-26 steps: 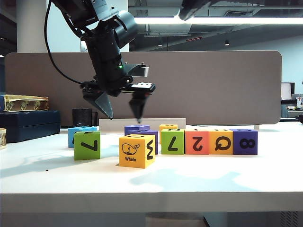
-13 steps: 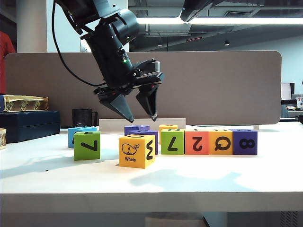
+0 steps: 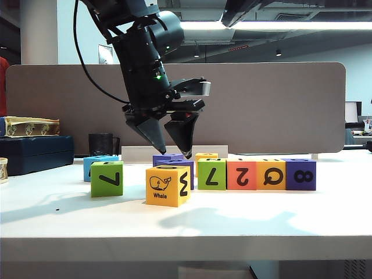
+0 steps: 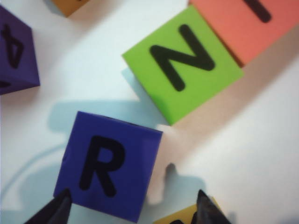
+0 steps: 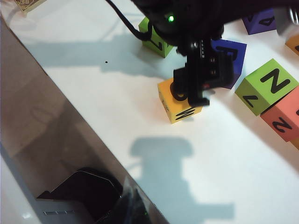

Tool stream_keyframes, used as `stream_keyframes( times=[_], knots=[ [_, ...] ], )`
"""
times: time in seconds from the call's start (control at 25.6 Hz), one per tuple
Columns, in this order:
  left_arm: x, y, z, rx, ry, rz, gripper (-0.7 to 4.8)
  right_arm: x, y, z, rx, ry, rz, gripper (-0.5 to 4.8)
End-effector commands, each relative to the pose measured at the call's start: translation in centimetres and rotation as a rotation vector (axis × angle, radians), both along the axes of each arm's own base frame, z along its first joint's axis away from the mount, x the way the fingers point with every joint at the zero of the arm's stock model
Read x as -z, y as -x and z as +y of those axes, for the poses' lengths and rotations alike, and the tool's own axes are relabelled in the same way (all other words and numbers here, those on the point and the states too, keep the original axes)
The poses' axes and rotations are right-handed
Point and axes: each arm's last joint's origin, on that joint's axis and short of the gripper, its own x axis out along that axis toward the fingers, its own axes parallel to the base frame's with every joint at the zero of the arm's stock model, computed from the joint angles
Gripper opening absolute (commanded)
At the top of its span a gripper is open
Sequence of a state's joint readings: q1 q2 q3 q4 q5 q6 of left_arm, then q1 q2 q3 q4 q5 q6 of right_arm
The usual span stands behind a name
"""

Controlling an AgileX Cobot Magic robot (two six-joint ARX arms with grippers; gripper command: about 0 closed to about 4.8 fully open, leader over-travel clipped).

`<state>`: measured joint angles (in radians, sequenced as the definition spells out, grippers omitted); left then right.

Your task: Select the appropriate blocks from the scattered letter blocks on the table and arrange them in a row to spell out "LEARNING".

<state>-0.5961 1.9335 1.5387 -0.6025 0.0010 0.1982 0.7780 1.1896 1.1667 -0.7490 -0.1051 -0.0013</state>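
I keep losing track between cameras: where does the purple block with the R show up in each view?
Exterior view: the purple R block sits behind the yellow whale block, under the open left gripper.
Left wrist view: the block lies low in the frame between the fingertips, R facing up.
Right wrist view: partly hidden behind the left arm.
Shared landmark: the green N block beside it.

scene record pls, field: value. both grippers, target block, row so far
left gripper: open, empty, hovering above the purple R block
right gripper: closed, empty
row: green N block touching red block, then orange block, purple 8 block
loose: yellow whale block, green block, blue block
table: white
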Motion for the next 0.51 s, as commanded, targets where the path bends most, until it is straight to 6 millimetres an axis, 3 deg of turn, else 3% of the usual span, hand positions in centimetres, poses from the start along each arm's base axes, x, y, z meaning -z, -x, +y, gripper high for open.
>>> stream_keyframes(
  times=[0.04,0.16,0.31,0.35,0.39,0.51],
  knots=[
    [-0.6,-0.1,-0.4,0.005,-0.017,-0.070,3.39,-0.4,0.0,0.0,-0.001,-0.014,-0.018,-0.02],
    [-0.7,0.3,-1.0,0.030,-0.025,-0.076,3.20,-0.4,0.0,0.0,-0.001,-0.014,-0.018,-0.02],
    [-0.6,1.3,-2.0,0.070,-0.026,-0.056,1.44,-0.4,0.0,0.0,-0.001,-0.014,-0.018,-0.02],
    [-0.5,1.6,-2.5,0.110,-0.040,-0.065,0.48,-0.4,0.0,0.0,-0.001,-0.013,-0.017,-0.02],
    [-0.5,1.8,-2.7,0.142,-0.053,-0.075,0.12,-0.4,0.0,0.0,-0.001,-0.012,-0.016,-0.02],
    [-0.6,2.0,-3.0,0.170,-0.060,-0.094,-0.06,-0.3,0.0,0.0,-0.001,-0.007,-0.011,-0.02]
  ],
)
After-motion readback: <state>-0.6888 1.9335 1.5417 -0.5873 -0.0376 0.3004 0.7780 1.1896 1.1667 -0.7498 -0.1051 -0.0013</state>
